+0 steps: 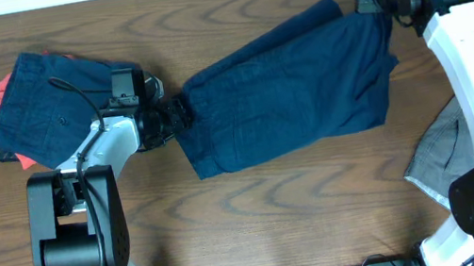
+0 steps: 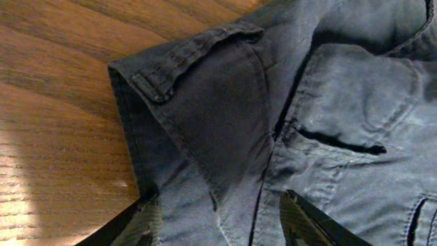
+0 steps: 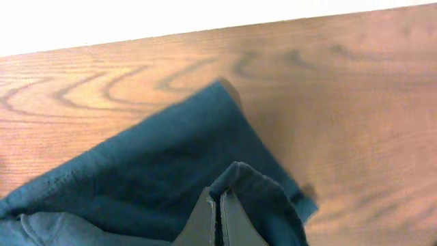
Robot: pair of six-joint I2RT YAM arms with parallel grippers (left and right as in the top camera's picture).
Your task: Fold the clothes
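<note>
Jaws of my left gripper (image 2: pixel 218 205) are standing open over the waistband of the navy shorts (image 1: pixel 288 96); my right gripper (image 3: pixel 218 205) is pinching their far hem. They are lying across the wood-grain table (image 1: pixel 277 203), between a folded navy garment (image 1: pixel 46 101) and a grey garment (image 1: pixel 441 153).

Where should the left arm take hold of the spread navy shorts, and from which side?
The waistband corner, from the robot's left. That thick stitched edge ends the navy shorts with bare table beside it, and the left gripper has open fingers astride the cloth.
</note>
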